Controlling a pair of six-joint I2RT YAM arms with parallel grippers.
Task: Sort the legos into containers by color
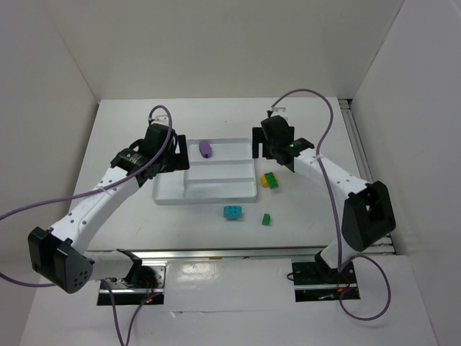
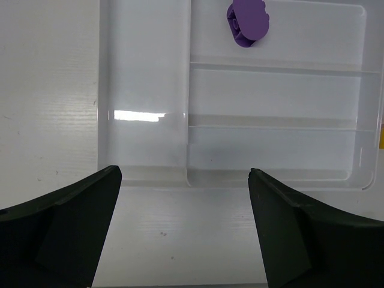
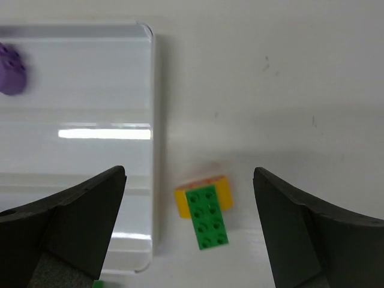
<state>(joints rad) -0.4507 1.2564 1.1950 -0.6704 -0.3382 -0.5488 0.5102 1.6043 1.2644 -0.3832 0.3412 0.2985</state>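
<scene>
The white divided tray lies mid-table. A purple lego lies in its far compartment and also shows in the left wrist view. A green lego sits on top of a yellow lego just right of the tray, seen from above too. A cyan lego and a small green lego lie in front of the tray. My left gripper is open and empty over the tray's left edge. My right gripper is open and empty above the green-on-yellow pair.
White walls enclose the table on the left, back and right. Purple cables loop off both arms. The tray's right rim stands just left of the stacked pair.
</scene>
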